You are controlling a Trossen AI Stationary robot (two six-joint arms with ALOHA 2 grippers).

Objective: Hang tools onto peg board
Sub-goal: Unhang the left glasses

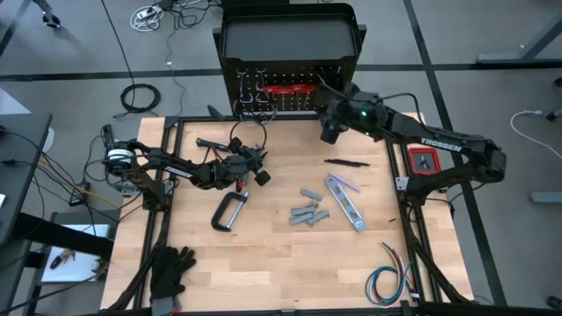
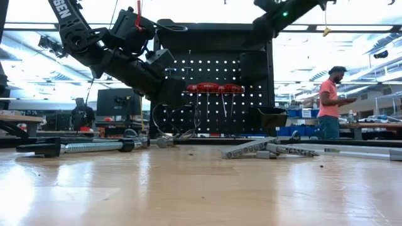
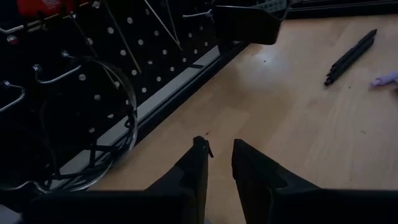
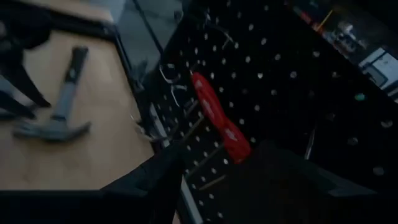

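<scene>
While the right fingers (image 4: 214, 180) stand spread before the peg board (image 4: 280, 81), the left fingers (image 3: 219, 163) sit narrowly parted, empty.

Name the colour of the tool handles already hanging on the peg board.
Red handles on the black peg board, clearest in the low view.

A black fabric glove (image 1: 170, 269) lies at the near left corner of the pale wooden desk (image 1: 263, 254). A bundle of coloured wires (image 1: 387, 279) curls at the near right corner. Black coiled cables (image 1: 140, 97) lie on the grey floor beyond the desk. A person in a red shirt (image 2: 328, 100) stands in the room behind.
</scene>
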